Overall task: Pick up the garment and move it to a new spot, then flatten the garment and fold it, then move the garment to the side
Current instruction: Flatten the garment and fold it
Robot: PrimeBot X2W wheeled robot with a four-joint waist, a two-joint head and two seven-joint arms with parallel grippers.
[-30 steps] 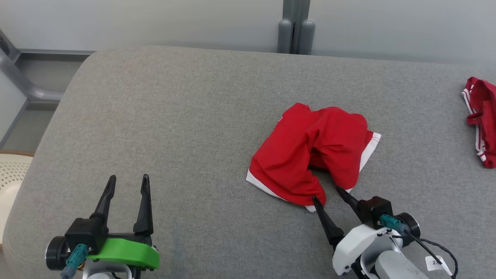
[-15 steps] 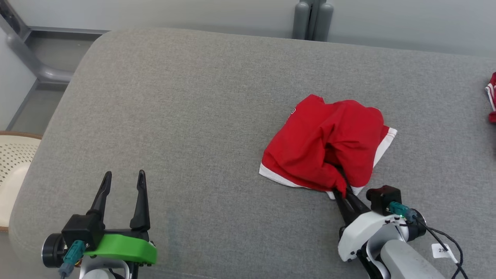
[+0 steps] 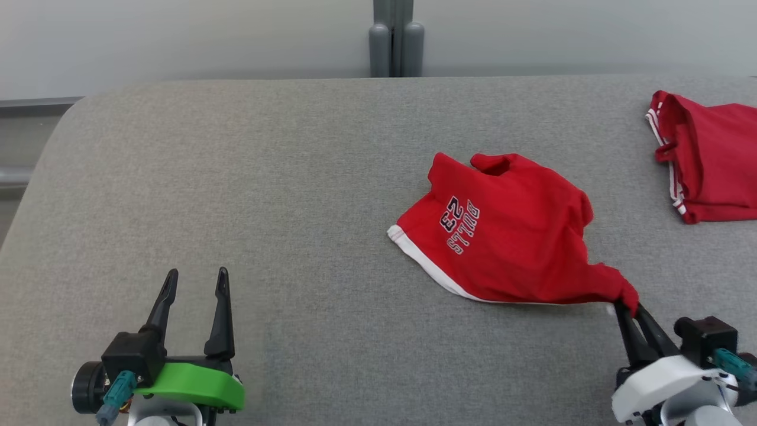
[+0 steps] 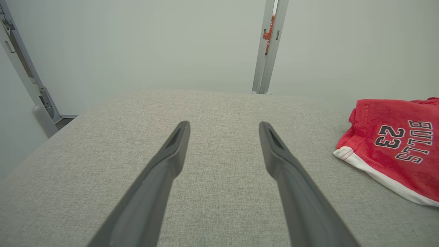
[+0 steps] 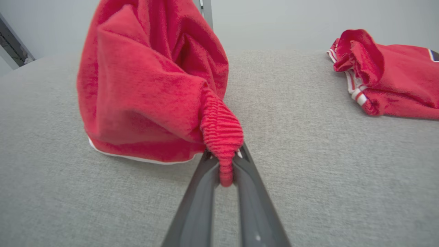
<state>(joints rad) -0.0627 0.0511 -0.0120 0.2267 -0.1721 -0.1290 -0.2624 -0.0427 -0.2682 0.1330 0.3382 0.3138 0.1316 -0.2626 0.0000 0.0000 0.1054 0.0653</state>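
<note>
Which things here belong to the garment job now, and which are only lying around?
In the job: red fabric shorts with white hem and "BULLS 23" print; right jaws, shut on their bunched ribbed edge; grey fabric surface beneath.
Lying about: second crumpled red garment with white stripes, far right, apart; left jaws, open and empty; grey posts by the wall.

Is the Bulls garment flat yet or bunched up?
Bunched: the garment humps in folds, its ribbed edge pinched in the shut jaws of the right gripper.
</note>
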